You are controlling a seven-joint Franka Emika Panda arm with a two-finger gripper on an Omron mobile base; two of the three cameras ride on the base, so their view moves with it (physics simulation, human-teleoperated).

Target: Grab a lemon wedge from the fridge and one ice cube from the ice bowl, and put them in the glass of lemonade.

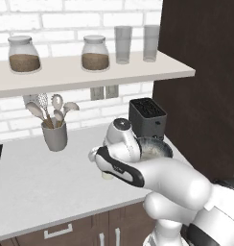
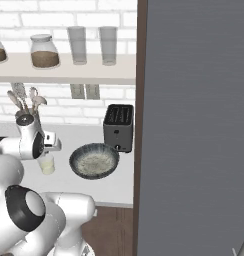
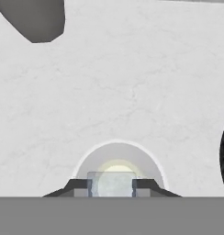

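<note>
My gripper (image 3: 112, 186) points straight down at the counter and is shut on a small translucent ice cube (image 3: 111, 182) held between its fingertips (image 3: 79, 187). Directly below it stands the glass of lemonade (image 3: 117, 160), a short clear tumbler with pale yellowish liquid; it also shows under my hand (image 2: 46, 164) and beside my forearm (image 1: 107, 176). The ice bowl (image 2: 94, 161), dark-rimmed and speckled inside, sits just right of the glass, partly behind my arm (image 1: 156, 148). The grey fridge (image 2: 194, 125) fills the right side. The lemon wedge is hidden or out of view.
A black toaster (image 2: 118, 127) stands behind the bowl against the brick wall. A grey utensil cup (image 1: 55, 136) with spoons is at the left of the white counter (image 1: 37, 178). A shelf (image 1: 90, 72) above holds jars and tall grey glasses.
</note>
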